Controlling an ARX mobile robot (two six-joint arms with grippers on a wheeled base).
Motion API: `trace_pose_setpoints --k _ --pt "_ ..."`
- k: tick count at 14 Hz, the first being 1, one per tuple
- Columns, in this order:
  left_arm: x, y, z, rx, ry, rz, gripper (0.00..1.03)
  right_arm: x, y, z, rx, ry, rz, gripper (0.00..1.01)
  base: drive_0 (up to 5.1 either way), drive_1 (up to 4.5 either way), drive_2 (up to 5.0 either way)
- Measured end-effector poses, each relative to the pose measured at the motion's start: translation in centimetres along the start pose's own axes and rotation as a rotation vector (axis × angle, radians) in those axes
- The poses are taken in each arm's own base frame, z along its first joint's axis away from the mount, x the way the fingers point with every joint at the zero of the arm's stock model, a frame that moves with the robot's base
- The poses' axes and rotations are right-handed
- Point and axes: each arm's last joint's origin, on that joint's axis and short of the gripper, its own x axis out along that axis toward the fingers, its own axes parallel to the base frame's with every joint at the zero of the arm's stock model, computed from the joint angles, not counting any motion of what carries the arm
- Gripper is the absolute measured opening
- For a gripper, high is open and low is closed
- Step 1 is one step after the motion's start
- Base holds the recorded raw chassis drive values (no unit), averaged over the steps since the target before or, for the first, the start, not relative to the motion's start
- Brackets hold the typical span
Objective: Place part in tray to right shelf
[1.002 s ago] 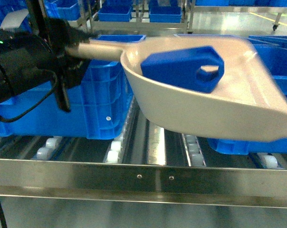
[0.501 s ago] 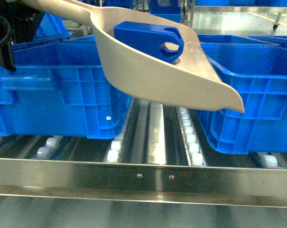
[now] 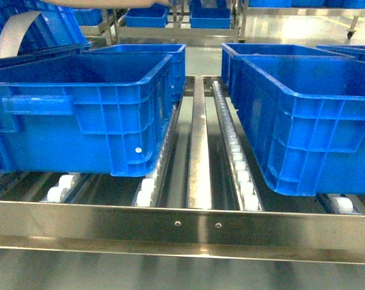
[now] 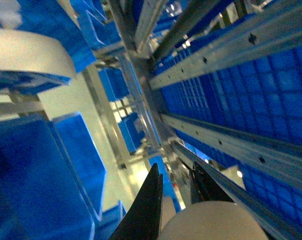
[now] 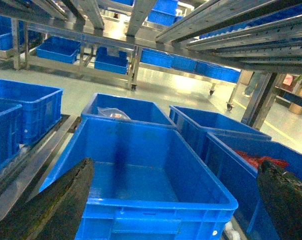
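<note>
Head view: 2 front crates (image 3: 92, 109) look empty | right gripper (image 5: 176, 200) agape, holding nothing | left unclear

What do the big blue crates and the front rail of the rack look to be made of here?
The blue crates look like moulded plastic, slightly glossy: uniform colour, ribbed walls, thick rolled rims. The front rail looks like brushed stainless steel or similar metal: grey sheen, blurred reflections, two small fasteners. The rollers seem white plastic.
</note>
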Motion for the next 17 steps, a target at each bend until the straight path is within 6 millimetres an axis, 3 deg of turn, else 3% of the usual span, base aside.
trace_pose_setpoints --k 5,8,11,13,15,16,17 --pt "4.7 -2.3 0.2 0.468 -0.189 0.161 0.13 0.0 0.0 0.0 0.0 0.0 0.0 0.98 0.0 0.0 0.0" --pt "5.0 -2.9 -0.3 0.632 -0.173 0.147 0.13 0.0 0.0 0.0 0.0 0.0 0.0 0.98 0.0 0.0 0.0" --pt "4.8 -2.8 -0.5 0.615 -0.144 0.112 0.13 0.0 0.0 0.0 0.0 0.0 0.0 0.98 0.0 0.0 0.0" --pt "2.9 -2.2 0.9 0.498 -0.081 0.087 0.13 0.0 0.0 0.0 0.0 0.0 0.0 0.98 0.0 0.0 0.0" --pt "-1.4 -2.8 4.5 0.316 -0.091 0.016 0.13 0.0 0.0 0.0 0.0 0.0 0.0 0.98 0.0 0.0 0.0" --pt "-6.0 -3.5 6.4 0.24 -0.095 -0.052 0.13 0.0 0.0 0.0 0.0 0.0 0.0 0.98 0.0 0.0 0.0" --pt "-12.4 -3.4 6.4 0.228 0.005 -0.058 0.13 0.0 0.0 0.0 0.0 0.0 0.0 0.98 0.0 0.0 0.0"
